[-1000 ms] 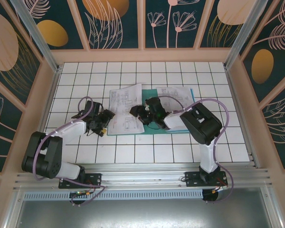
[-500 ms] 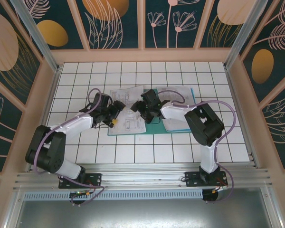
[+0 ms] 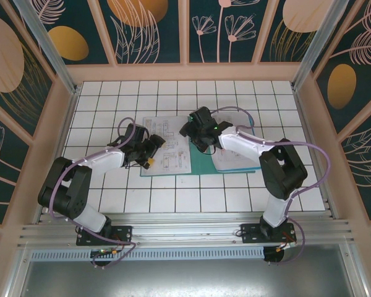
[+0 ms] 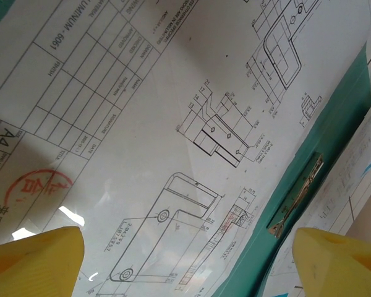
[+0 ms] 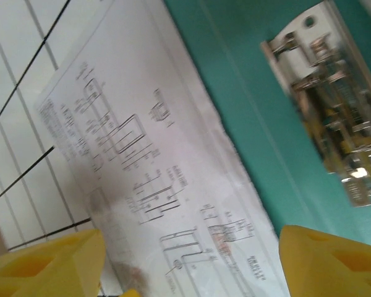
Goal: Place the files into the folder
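- Reaching from a metal rail (image 3: 185, 232) at the near edge, both arms extend over the white tiled table (image 3: 99, 185).
- The left gripper (image 3: 149, 148) hangs over the left edge of the left sheet (image 3: 170, 145), one of the files. Its wrist camera shows yellow fingertips (image 4: 34, 260) set wide apart and gripping nothing, with the paper lying flat below them.
- That same wrist view makes the print legible: black line drawings of a bracket, a title table, and a round red stamp (image 4: 31, 185) near one corner. From above, the print is only grey marks.
- The left sheet lies on the teal folder's left half.
- The right sheet (image 3: 234, 162) lies on the folder's right half. The right arm's white forearm (image 3: 244, 143) crosses over it and hides its middle.
- A little farther out, the right gripper (image 3: 195, 130) hovers above the seam between the left sheet and the folder's bare strip. Its wrist camera shows yellow fingertips (image 5: 43, 260) likewise spread and empty.
- Beside the left sheet's edge, that camera shows a metal clip (image 5: 328, 111) lying on the bare teal strip, blurred but shiny.
- At the far side stands a wall of dark panels (image 3: 154, 31) painted with flowers, set in a wooden frame.
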